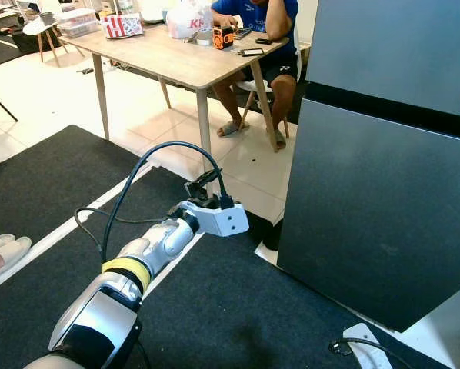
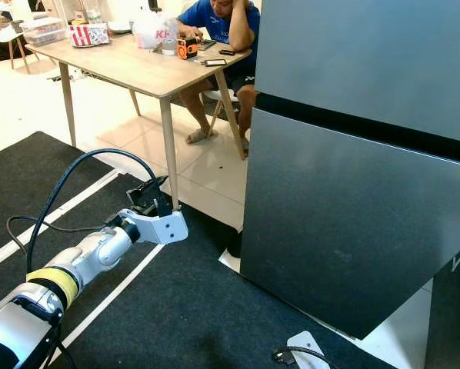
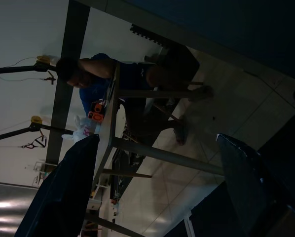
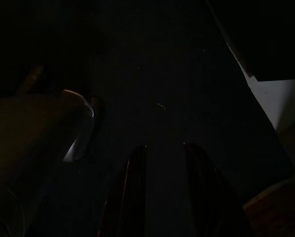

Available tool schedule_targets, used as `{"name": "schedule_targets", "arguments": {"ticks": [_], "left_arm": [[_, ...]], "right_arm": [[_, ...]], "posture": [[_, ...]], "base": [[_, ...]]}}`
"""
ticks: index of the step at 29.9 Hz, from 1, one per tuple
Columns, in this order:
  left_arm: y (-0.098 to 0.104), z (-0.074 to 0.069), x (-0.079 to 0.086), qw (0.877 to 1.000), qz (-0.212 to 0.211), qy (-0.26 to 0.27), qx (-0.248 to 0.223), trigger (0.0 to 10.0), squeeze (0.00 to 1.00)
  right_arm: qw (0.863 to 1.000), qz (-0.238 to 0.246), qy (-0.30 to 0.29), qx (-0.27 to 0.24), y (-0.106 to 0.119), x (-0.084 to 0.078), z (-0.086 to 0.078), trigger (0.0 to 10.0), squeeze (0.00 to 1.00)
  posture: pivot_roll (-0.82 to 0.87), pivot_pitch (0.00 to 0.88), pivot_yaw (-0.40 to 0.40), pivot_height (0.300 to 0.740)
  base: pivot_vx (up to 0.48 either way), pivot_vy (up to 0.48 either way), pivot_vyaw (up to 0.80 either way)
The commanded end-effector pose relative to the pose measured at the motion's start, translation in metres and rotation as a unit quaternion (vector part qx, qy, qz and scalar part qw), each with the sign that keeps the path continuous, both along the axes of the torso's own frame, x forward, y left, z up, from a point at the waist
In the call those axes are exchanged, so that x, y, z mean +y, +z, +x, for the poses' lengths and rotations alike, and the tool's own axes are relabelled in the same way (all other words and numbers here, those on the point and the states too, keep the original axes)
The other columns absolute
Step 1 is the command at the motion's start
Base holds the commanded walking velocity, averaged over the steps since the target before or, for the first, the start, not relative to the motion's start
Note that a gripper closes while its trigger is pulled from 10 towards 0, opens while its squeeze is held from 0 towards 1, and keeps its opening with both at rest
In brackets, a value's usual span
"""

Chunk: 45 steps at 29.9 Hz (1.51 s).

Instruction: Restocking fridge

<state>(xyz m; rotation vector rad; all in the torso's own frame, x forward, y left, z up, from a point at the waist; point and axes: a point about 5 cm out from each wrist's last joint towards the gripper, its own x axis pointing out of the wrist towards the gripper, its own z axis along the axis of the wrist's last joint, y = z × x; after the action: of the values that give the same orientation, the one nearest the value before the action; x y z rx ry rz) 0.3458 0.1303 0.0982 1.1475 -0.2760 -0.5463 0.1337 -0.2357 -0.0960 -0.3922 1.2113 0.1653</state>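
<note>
Fridge doors are facing me: the tall dark grey fridge [image 1: 384, 177] with its flat matte doors and black seam between upper and lower door is standing on my right, both doors shut, its lower corner resting at the edge of the black floor mat [image 1: 238, 307]. My left tool [image 1: 203, 188] is reaching forward at the end of my silver arm with its yellow band, just short of the fridge's near edge and apart from it, over the mat and the white floor stripe [image 1: 61, 231]. In the left wrist view my two black fingers [image 3: 63, 192] are standing wide apart with nothing between them. My right tool [image 4: 160, 192] is hanging idle in the dark over the mat, its fingers a little apart and gripping nothing. Beyond my left arm a light wooden tabletop [image 1: 176, 58] is carrying a red-and-white striped box [image 1: 123, 26], a white plastic bag [image 1: 188, 19], a small orange device [image 1: 223, 37] and a dark phone [image 1: 252, 52]. A person in a blue shirt [image 1: 257, 15] is sitting behind it on the pale tiles.
</note>
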Motion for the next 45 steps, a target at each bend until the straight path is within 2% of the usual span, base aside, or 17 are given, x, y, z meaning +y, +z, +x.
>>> {"name": "schedule_targets", "arguments": {"ticks": [1, 40, 45], "left_arm": [[0.0005, 0.0009, -0.0057, 1.000, 0.002, -0.008, -0.001, 10.0, 0.00], [0.0024, 0.0011, -0.0084, 1.000, -0.001, -0.015, -0.007, 10.0, 0.00], [0.0024, 0.0006, -0.0048, 1.000, -0.001, -0.014, -0.006, 10.0, 0.00]], "right_arm": [[1.000, -0.001, 0.001, -0.003, 0.0004, -0.0008, 0.0004, 10.0, 0.00], [1.000, 0.004, 0.000, 0.003, -0.0018, 0.0026, -0.0038, 10.0, 0.00], [1.000, 0.008, -0.005, 0.001, -0.0029, 0.0064, -0.0042, 10.0, 0.00]], "posture": [[-0.01, 0.000, 0.035, 0.740], [-0.02, 0.000, 0.034, 0.740], [-0.03, 0.000, 0.060, 0.740]], "base": [[0.000, 0.000, 0.00], [0.000, 0.000, 0.00], [0.000, 0.000, 0.00]]}}
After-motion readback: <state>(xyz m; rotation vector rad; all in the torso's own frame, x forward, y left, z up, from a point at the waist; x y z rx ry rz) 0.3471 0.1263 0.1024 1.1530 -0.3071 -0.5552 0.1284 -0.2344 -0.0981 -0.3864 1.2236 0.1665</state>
